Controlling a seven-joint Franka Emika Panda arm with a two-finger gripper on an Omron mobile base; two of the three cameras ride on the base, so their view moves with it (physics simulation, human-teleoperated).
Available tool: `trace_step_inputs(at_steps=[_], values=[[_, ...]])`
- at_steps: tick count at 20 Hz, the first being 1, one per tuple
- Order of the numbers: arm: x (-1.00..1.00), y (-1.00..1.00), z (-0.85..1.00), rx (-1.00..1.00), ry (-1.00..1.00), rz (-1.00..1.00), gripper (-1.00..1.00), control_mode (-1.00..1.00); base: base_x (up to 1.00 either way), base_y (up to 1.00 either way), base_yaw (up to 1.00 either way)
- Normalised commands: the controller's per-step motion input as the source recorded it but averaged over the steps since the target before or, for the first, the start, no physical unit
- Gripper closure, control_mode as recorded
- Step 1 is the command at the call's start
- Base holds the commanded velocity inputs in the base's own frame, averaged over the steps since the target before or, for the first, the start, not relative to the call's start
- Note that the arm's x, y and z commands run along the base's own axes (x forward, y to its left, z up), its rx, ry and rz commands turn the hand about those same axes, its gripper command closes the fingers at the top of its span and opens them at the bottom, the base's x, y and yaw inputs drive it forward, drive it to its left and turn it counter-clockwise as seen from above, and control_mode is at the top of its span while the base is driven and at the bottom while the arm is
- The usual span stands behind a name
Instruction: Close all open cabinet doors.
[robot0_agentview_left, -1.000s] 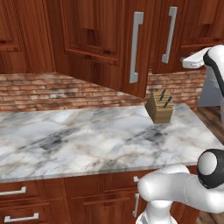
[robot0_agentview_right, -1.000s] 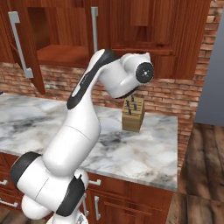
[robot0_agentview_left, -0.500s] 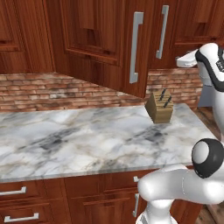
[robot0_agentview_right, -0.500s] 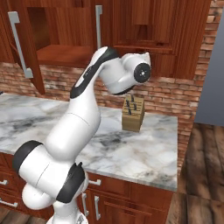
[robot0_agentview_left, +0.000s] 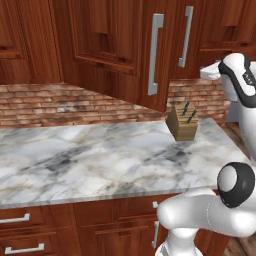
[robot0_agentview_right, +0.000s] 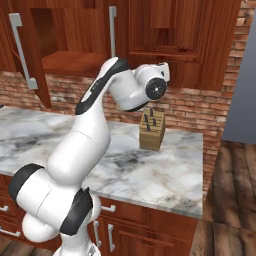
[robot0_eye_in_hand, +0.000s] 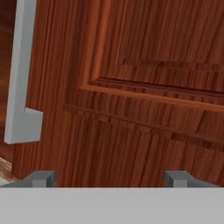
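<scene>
Fingers (robot0_eye_in_hand: 109, 178) spread wide, holding nothing, facing a cabinet door (robot0_eye_in_hand: 144, 87) panel beside its grey handle (robot0_eye_in_hand: 22, 78). Knife block (robot0_agentview_left: 182, 122) stands on the marble countertop (robot0_agentview_left: 100, 155) below.

Two tall reddish-brown wall-cabinet doors with recessed panels and long vertical grey bar handles are pictured above the countertop. The left door (robot0_agentview_left: 125, 55) is seen swung outward on its hinges, its handle (robot0_agentview_left: 154, 54) facing the room. The right door (robot0_agentview_left: 192, 37) is shown nearly flush with the cabinet front. Its panel (robot0_eye_in_hand: 144, 92) and handle end (robot0_eye_in_hand: 22, 78) are viewed up close.
</scene>
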Motion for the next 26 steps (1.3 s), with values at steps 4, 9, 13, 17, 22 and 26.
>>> trace_step_inputs(at_steps=[4, 9, 13, 17, 22, 26], values=[[-0.54, 0.00, -0.10, 0.00, 0.00, 0.01, -1.00, -1.00, 0.00, 0.00, 0.00], [-0.70, 0.00, 0.00, 0.00, 0.00, 0.01, -1.00, -1.00, 0.00, 0.00, 0.00], [-0.74, 0.02, 0.00, 0.00, -0.01, 0.04, -1.00, -1.00, 0.00, 0.00, 0.00], [-0.79, 0.11, 0.00, -0.01, -0.01, 0.07, -1.00, -1.00, 0.00, 0.00, 0.00], [-0.98, 0.17, 0.00, -0.05, -0.07, 0.09, -1.00, -1.00, 0.00, 0.00, 0.00], [-1.00, 0.37, 0.00, -0.10, -0.09, 0.08, -1.00, -1.00, 0.00, 0.00, 0.00]])
